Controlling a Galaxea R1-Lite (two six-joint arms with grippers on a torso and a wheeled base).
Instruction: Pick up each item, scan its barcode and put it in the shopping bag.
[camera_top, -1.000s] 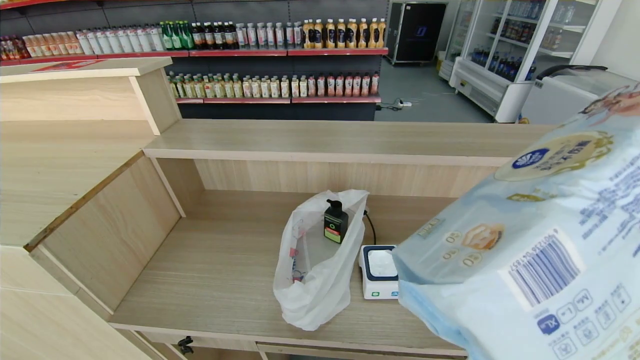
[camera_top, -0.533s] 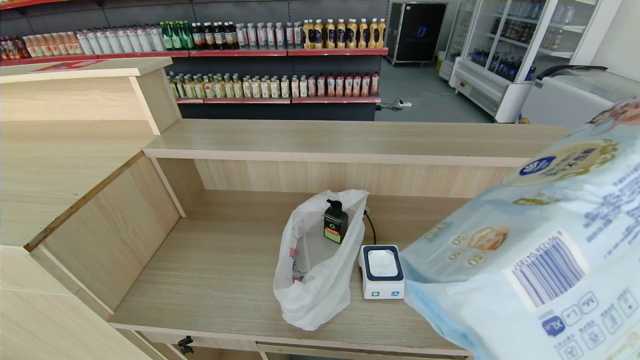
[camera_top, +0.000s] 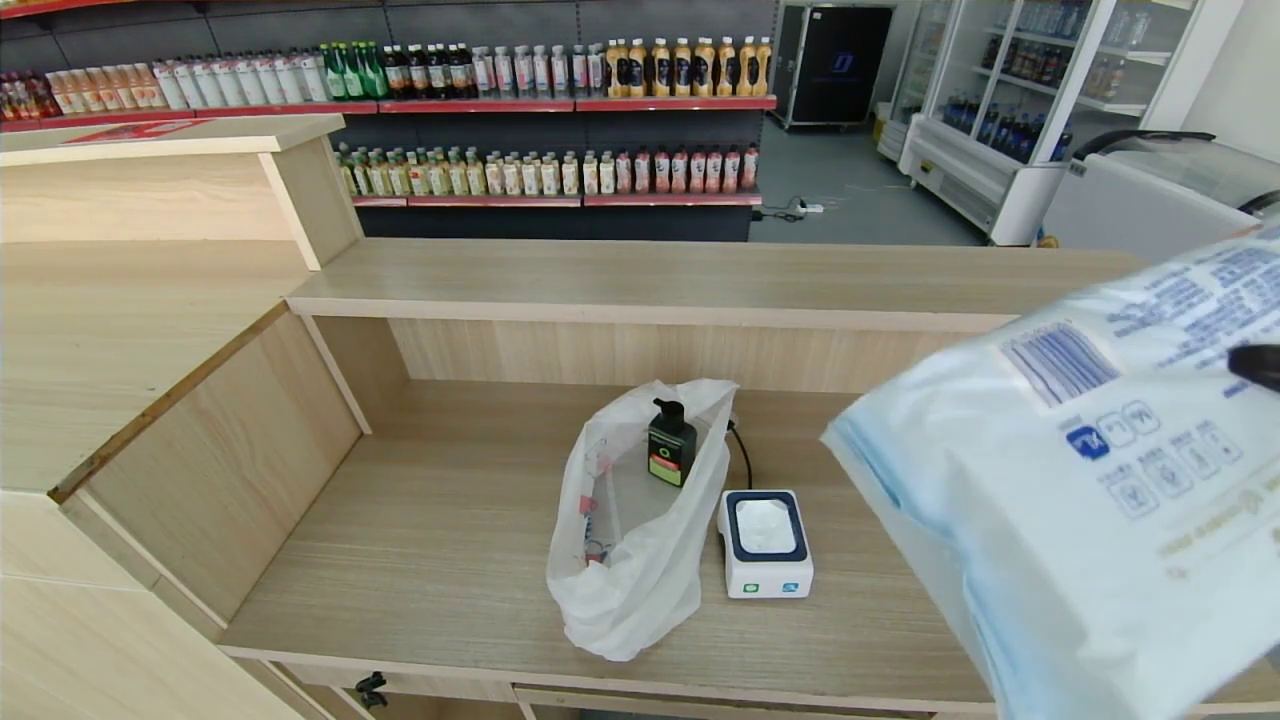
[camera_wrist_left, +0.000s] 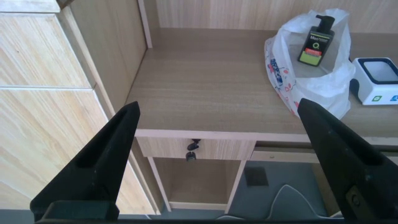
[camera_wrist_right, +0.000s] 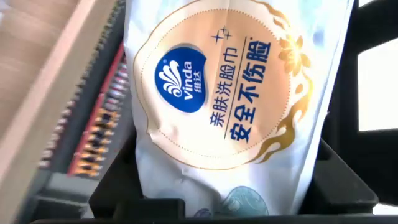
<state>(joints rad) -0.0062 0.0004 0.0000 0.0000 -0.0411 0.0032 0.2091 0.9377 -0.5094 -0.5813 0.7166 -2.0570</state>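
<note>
A large pale-blue soft package (camera_top: 1090, 500) hangs tilted at the right, above the counter and to the right of the scanner. My right gripper (camera_wrist_right: 230, 193) is shut on the package (camera_wrist_right: 217, 93), which sits between its dark fingers (camera_wrist_right: 345, 180). The barcode (camera_top: 1060, 362) faces up on the upper side. A white shopping bag (camera_top: 630, 530) stands open mid-counter with a black pump bottle (camera_top: 671, 455) in its mouth. The white scanner (camera_top: 765, 543) sits just right of the bag. My left gripper (camera_wrist_left: 217, 162) is open and empty, out in front of the counter's front edge, away from the bag (camera_wrist_left: 311, 68).
The wooden counter (camera_top: 430, 560) has a raised ledge (camera_top: 650, 285) behind and a side wall (camera_top: 230, 450) on the left. A black cable (camera_top: 742, 450) runs back from the scanner. Under the front edge is a drawer with a lock (camera_wrist_left: 193, 149). Shelves of bottles (camera_top: 550, 170) stand far behind.
The package has swung right and rolled over in my right gripper, uncovering the scanner; its barcode went from the lower right to the top. The bag, bottle and scanner stayed put.
</note>
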